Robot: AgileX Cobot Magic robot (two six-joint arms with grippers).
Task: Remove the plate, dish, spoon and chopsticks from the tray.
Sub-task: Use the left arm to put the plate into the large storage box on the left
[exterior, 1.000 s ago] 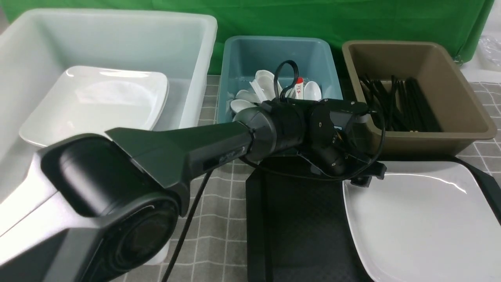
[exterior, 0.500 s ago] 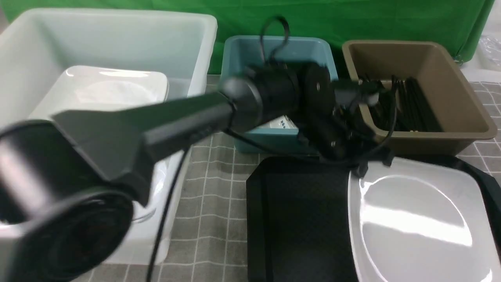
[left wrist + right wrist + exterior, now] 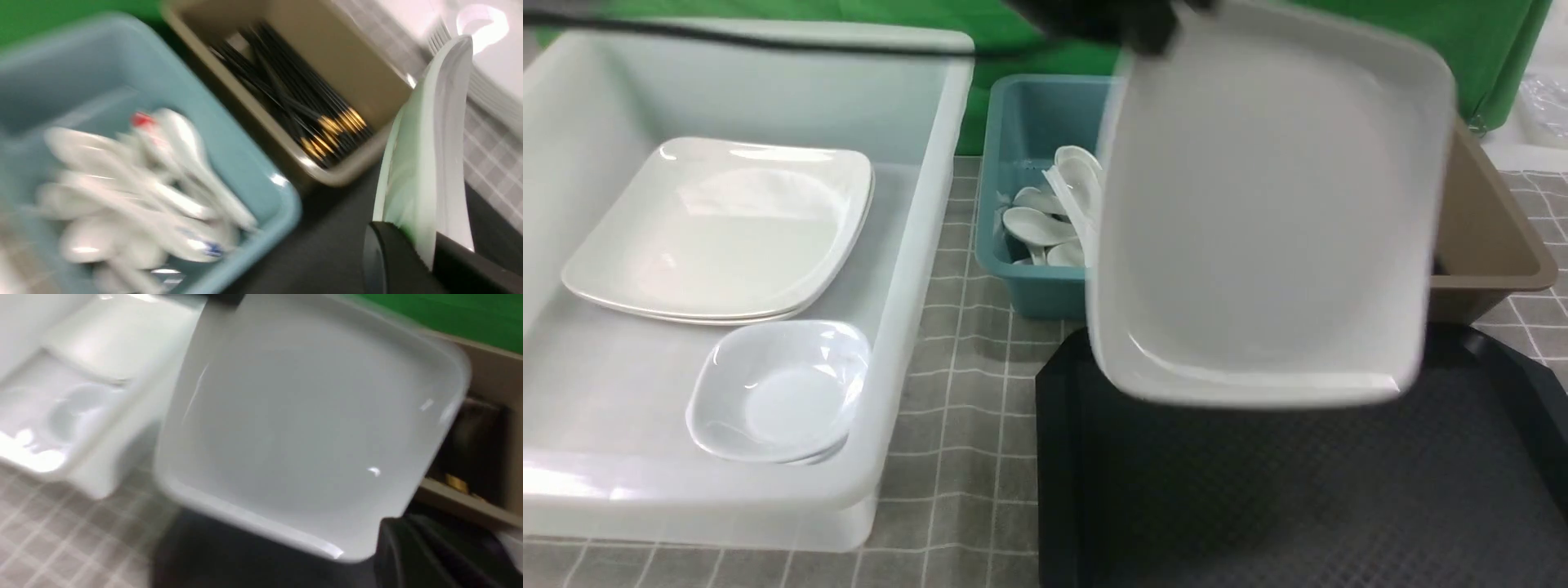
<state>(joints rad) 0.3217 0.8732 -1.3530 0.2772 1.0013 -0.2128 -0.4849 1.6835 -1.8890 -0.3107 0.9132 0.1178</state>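
We list the plate [image 3: 1266, 220], hanging tilted in the air above the tray [image 3: 1258, 506], one rim pinched between the pressed-together jaws of our left gripper [image 3: 425, 249]; risk: so narrow a hold on glossy ware could slip and drop it.

You have a glossy white plate [image 3: 1266, 220] and a black tray [image 3: 1258, 506] with fine diamond texture. Record one teal tub [image 3: 1021, 114], one brown tub [image 3: 1494, 245]; black chopsticks [image 3: 286, 94], gold bands. Your desk cloth [image 3: 964, 384]: grey, pale grid lines; green backdrop [image 3: 1494, 49].
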